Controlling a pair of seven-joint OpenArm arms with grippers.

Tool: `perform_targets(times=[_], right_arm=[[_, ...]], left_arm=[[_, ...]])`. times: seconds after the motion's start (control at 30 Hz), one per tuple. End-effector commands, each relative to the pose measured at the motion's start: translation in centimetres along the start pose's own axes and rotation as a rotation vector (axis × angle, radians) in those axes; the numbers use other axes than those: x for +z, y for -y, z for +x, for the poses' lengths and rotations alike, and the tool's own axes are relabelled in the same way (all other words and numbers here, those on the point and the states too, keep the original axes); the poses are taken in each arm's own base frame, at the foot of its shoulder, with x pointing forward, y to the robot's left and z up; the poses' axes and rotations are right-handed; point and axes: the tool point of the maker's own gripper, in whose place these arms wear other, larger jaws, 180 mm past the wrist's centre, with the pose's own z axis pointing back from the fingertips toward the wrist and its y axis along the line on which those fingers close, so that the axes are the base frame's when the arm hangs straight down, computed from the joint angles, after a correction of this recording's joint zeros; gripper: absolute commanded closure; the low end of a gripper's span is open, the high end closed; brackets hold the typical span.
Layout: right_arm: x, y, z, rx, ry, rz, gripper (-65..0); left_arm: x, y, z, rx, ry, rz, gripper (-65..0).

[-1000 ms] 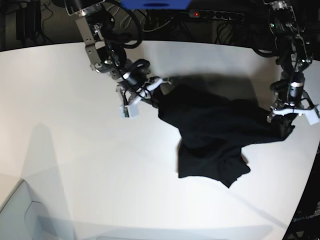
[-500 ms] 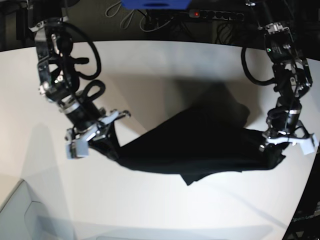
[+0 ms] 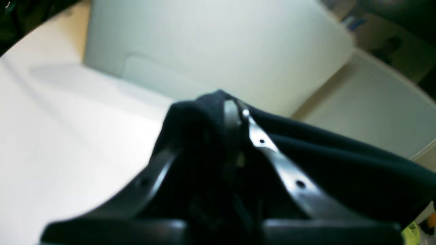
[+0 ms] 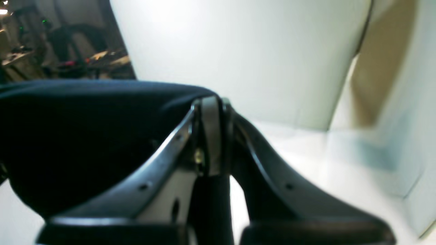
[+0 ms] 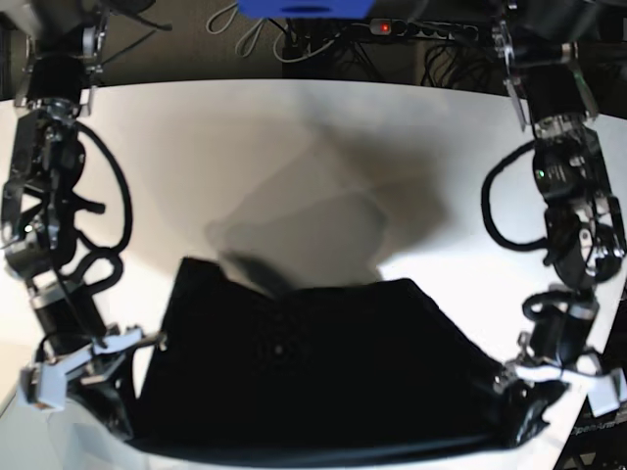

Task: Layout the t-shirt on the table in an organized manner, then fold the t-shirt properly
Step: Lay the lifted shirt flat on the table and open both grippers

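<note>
Base view: t-shirt (image 5: 313,372) stretched between left pincer (image 5: 534,384) and right pincer (image 5: 93,364).

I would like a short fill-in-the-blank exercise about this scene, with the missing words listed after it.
1. The t-shirt is ____ in colour.
2. It hangs stretched between ____ robot hands.
3. The left hand is ____ on the cloth, and so is the right hand.
4. The table under the cloth is ____ in colour.

Missing words: black; two; shut; white
</note>
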Motion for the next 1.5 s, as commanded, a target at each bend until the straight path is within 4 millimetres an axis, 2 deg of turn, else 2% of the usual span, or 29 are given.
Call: perform_targets(times=[0.0,0.07,0.1,0.17,0.23,0.43,0.53,0.67,0.8,0.87,0.93,1.03,1.1,1.23,1.3,1.47], right_arm=[[0.1,0.8,3.7,0.032,0.118,-0.022,0.0],[0.8,1.7,5.2,0.056,0.165,-0.044,0.0],[1.3,2.1,4.9,0.058,0.161,-0.056,0.0],[2.2,1.9,4.1,0.050,0.153,-0.060,0.0],[3.1,1.0,1.5,-0.007,0.116,-0.058,0.0],[6.5,-2.5,-6.9,-0.273,0.004,-0.121,0.0],[8.4,-3.9,-11.2,-0.380,-0.093,-0.163,0.0],[10.8,-5.8,-15.6,-0.455,-0.217,-0.185,0.0],[13.2,-7.8,-19.2,-0.494,-0.339,-0.175,0.0],[14.7,-8.1,-20.8,-0.503,-0.394,-0.185,0.0],[16.0,-8.4,-22.0,-0.511,-0.439,-0.195,0.0],[17.5,-8.4,-22.9,-0.516,-0.479,-0.214,-6.8],[18.7,-8.3,-23.2,-0.506,-0.506,-0.219,-12.3],[20.2,-8.3,-23.4,-0.490,-0.541,-0.218,-19.9],[20.8,-7.6,-23.2,-0.480,-0.539,-0.240,-21.9],[21.7,-4.4,-22.6,-0.438,-0.521,-0.320,-23.7]], left_arm=[[-0.3,0.8,3.2,-0.025,0.094,-0.017,-0.2],[-0.5,1.2,3.9,-0.024,0.114,-0.029,-0.2],[-0.5,1.4,4.2,-0.030,0.122,-0.033,-0.2],[-0.3,1.5,4.1,-0.035,0.119,-0.033,-0.2],[0.0,1.1,3.2,-0.042,0.090,-0.025,-0.2],[3.1,-2.8,-3.3,-0.017,-0.067,0.082,-0.2],[6.2,-5.9,-7.7,-0.036,-0.195,0.170,-0.4],[10.7,-8.0,-12.6,-0.016,-0.335,0.247,-0.5],[14.5,-9.7,-16.2,0.000,-0.446,0.315,-0.7],[15.8,-10.4,-17.6,0.011,-0.493,0.339,-4.0],[16.6,-10.9,-18.6,0.019,-0.551,0.354,-11.3],[17.6,-11.3,-20.2,0.042,-0.648,0.369,-23.8],[18.0,-11.9,-20.2,0.053,-0.668,0.388,-28.8],[16.8,-11.9,-17.9,0.043,-0.601,0.383,-29.3],[16.0,-11.6,-15.5,0.022,-0.536,0.375,-29.6],[16.2,-12.6,-10.5,0.015,-0.380,0.428,-29.8]])
